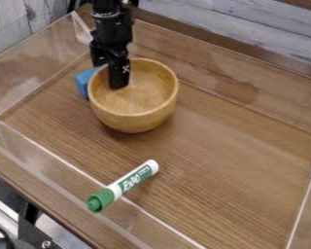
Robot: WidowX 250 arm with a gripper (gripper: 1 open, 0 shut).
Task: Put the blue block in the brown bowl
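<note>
Here the black hand (pixel 116 74) points straight down over the upper left part of the wooden surface (pixel 236 146), its fingers hanging at the far-left rim of the brown bowl (pixel 135 98). The fingers stand close together, and the bowl's rim is between them. One finger (pixel 120 74) shows dark against the pale inside wall of the bowl, while the other is hard to separate from it at this angle.

The blue block (pixel 86 81) sits on the surface outside the bowl, at about nine o'clock from the bowl's centre, tight against the outer wall. Whether it actually touches the wood of the bowl cannot be told. Only part of the block shows, since the bowl covers its right edge. It is not in the bowl, and the visible part of the bowl's hollow holds nothing.

The bowl is upright, round and thick-walled, with its grain plain to see. It stands at roughly ten o'clock from the middle of the surface.

A green-and-white marker pen (pixel 123 186) lies flat well apart from the bowl, at about six o'clock from it near the lower edge. It lies slantwise, its green cap toward seven o'clock and its other end toward one o'clock. Clear walls (pixel 42 156) rim the surface on the left and near sides.
</note>
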